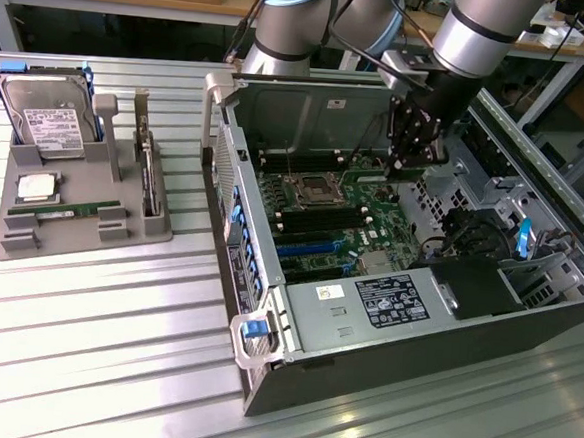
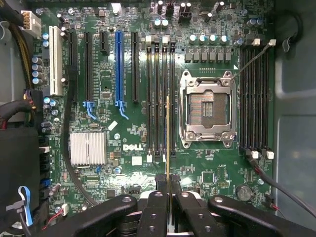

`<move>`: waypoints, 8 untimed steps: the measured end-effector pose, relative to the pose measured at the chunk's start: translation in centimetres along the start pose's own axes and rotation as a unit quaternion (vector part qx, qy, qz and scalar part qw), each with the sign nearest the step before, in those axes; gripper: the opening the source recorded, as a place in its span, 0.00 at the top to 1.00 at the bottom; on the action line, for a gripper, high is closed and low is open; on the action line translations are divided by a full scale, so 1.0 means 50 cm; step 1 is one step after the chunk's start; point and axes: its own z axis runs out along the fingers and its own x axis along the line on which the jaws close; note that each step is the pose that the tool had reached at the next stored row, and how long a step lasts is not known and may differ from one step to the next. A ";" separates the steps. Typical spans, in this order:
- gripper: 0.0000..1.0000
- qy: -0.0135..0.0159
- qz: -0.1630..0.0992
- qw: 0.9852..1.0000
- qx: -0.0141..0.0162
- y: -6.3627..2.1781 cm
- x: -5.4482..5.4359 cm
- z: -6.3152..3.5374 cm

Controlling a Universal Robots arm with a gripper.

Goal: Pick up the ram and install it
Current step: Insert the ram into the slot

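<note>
Gripper [image 2: 168, 186]: dark fingers [image 2: 154, 210] pinched together on the ram [image 2: 168, 140], one on each flat side. The ram is seen edge-on as a thin gold-green line running straight out past the fingertips.

Directly beyond the held ram: a bank of black memory slots [image 2: 157, 98], lying parallel to it. The ram lines up over this bank; whether its edge touches a slot cannot be told.

To one side of the ram, just past the slots: the open CPU socket [image 2: 206, 109] with its metal frame. To the other side, farther off: a finned silver heatsink [image 2: 88, 148] and a blue expansion slot [image 2: 118, 64].

Exterior view: the gripper [image 1: 408, 169] hangs inside the open computer case [image 1: 266, 307]. Well away from it, toward the exterior view's left, sits a grey tray [image 1: 14, 245] carrying a hard drive [image 1: 50, 122].
</note>
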 end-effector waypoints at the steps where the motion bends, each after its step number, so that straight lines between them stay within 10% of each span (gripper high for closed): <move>1: 0.88 0.000 0.000 1.000 0.000 0.000 0.000 0.002; 8: 0.88 0.000 0.000 1.000 0.000 0.000 0.000 0.010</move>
